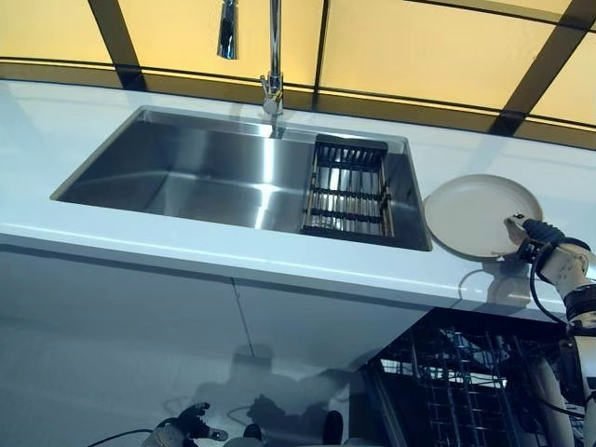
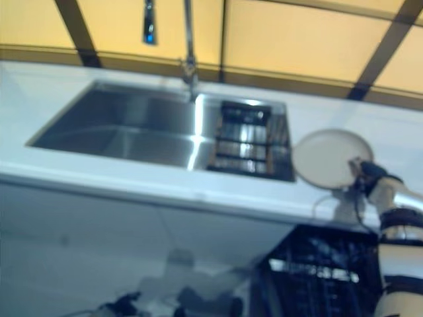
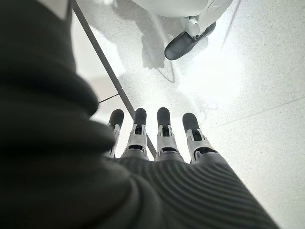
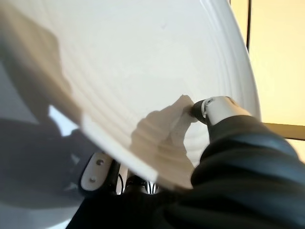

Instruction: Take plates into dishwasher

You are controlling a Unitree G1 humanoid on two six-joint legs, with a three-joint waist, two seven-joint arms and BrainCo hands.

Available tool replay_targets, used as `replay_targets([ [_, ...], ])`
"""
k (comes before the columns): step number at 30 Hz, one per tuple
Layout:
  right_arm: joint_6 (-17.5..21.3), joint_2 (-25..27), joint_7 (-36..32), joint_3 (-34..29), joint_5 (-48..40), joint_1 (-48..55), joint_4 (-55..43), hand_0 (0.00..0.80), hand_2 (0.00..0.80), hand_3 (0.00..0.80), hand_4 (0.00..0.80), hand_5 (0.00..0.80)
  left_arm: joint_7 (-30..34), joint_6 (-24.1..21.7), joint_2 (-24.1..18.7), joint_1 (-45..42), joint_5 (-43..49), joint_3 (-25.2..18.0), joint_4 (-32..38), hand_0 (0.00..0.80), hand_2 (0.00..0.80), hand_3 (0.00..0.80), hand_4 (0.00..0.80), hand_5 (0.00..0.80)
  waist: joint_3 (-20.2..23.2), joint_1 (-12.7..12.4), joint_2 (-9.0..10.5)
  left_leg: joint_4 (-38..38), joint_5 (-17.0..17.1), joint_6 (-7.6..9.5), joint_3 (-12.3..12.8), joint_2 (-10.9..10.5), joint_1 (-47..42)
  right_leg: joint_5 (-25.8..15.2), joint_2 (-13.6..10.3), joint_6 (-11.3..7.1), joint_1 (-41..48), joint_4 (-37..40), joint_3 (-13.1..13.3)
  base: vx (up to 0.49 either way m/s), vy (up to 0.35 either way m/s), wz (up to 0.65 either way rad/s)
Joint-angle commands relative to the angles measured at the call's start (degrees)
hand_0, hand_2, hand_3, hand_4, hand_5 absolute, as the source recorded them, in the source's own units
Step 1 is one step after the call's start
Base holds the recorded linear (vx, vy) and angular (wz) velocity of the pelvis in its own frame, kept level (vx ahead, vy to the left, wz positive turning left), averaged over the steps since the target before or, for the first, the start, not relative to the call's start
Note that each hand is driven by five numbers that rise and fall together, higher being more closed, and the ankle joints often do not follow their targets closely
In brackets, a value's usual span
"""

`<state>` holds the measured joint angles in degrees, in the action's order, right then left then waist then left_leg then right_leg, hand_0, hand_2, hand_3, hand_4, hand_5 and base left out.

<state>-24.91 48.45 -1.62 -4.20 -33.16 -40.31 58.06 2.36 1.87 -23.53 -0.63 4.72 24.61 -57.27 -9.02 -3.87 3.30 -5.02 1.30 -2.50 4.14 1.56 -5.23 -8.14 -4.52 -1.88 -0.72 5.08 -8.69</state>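
Note:
A round cream plate (image 1: 475,212) is at the counter's right end, just right of the sink, and seems raised a little above its own shadow. My right hand (image 1: 538,238) holds its near right rim. In the right wrist view the thumb (image 4: 217,109) presses on the plate's top face (image 4: 143,62) and the fingers curl under the rim. My left hand (image 1: 191,424) hangs low in front of the cabinet, its fingers (image 3: 164,129) straight over the floor and holding nothing. Below the plate, the dishwasher's dark wire rack (image 1: 456,382) stands pulled out.
A steel sink (image 1: 186,177) is set in the white counter (image 1: 233,247), with a black drain rack (image 1: 349,191) at its right end and a tall faucet (image 1: 273,56) behind. White cabinet fronts (image 1: 121,326) run under the counter.

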Motion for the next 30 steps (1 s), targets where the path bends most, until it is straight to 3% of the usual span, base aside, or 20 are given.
replay_targets([
  [1,-3.54,-1.15,-0.93,3.34,3.46,6.75,8.4,0.8,0.8,0.8,0.8,0.8,-0.8,-1.12,0.69,3.9,-1.4,-0.02,0.6,0.0,0.0,0.0,0.0,0.0,-4.42,0.08,-2.37,0.94,-0.07,2.82,0.65,-1.86,3.51,5.03,-1.79,-3.58,0.99,-6.22,-1.21,0.0,0.0,0.0],
  [2,-3.53,-1.15,-0.97,3.31,3.5,6.76,8.41,0.8,0.8,0.8,0.8,0.8,-0.79,-1.12,0.68,3.89,-1.4,-0.01,0.61,0.0,0.0,0.0,0.0,0.0,-4.41,0.07,-2.36,0.94,-0.07,2.82,0.65,-1.86,3.51,5.03,-1.78,-3.58,0.98,-6.22,-1.21,0.0,0.0,0.0],
  [3,-3.64,-1.22,-1.21,3.23,4.12,7.26,8.54,0.471,0.471,0.471,0.471,0.471,-0.74,-1.1,0.55,3.97,-1.31,-0.11,0.79,0.0,0.0,0.0,0.0,0.0,-4.43,0.1,-2.31,0.93,-0.08,2.87,0.67,-1.84,3.49,4.95,-1.72,-3.57,0.95,-6.19,-1.13,0.0,0.0,0.0],
  [4,-3.82,-1.21,-1.38,3.17,4.61,7.48,8.57,0.044,0.044,0.044,0.044,0.044,-0.74,-1.1,0.47,3.98,-1.33,-0.12,0.91,0.0,0.0,0.0,0.0,0.0,-4.42,0.1,-2.29,0.92,-0.09,2.9,0.68,-1.83,3.5,4.93,-1.69,-3.58,0.94,-6.15,-1.11,0.0,0.0,0.0],
  [5,-3.54,-1.44,-1.16,3.25,4.58,7.76,8.64,0.0,0.0,0.0,0.0,0.0,-0.68,-1.02,0.36,4.0,-1.3,-0.2,1.15,0.0,0.0,0.0,0.0,0.0,-4.44,0.09,-2.29,0.92,-0.08,2.9,0.7,-1.82,3.53,4.86,-1.66,-3.6,0.92,-6.11,-1.03,0.0,0.0,0.0],
  [30,-4.62,2.62,-5.9,7.72,25.74,6.79,11.71,0.0,0.0,0.0,0.0,0.0,0.51,-0.51,-1.53,3.6,-1.03,-1.08,2.22,0.0,0.0,0.0,0.0,0.0,-3.14,-0.31,-1.12,0.97,-0.87,3.55,0.92,-1.97,2.68,4.15,-1.59,-4.53,1.44,-5.53,0.09,0.0,0.0,0.0],
])
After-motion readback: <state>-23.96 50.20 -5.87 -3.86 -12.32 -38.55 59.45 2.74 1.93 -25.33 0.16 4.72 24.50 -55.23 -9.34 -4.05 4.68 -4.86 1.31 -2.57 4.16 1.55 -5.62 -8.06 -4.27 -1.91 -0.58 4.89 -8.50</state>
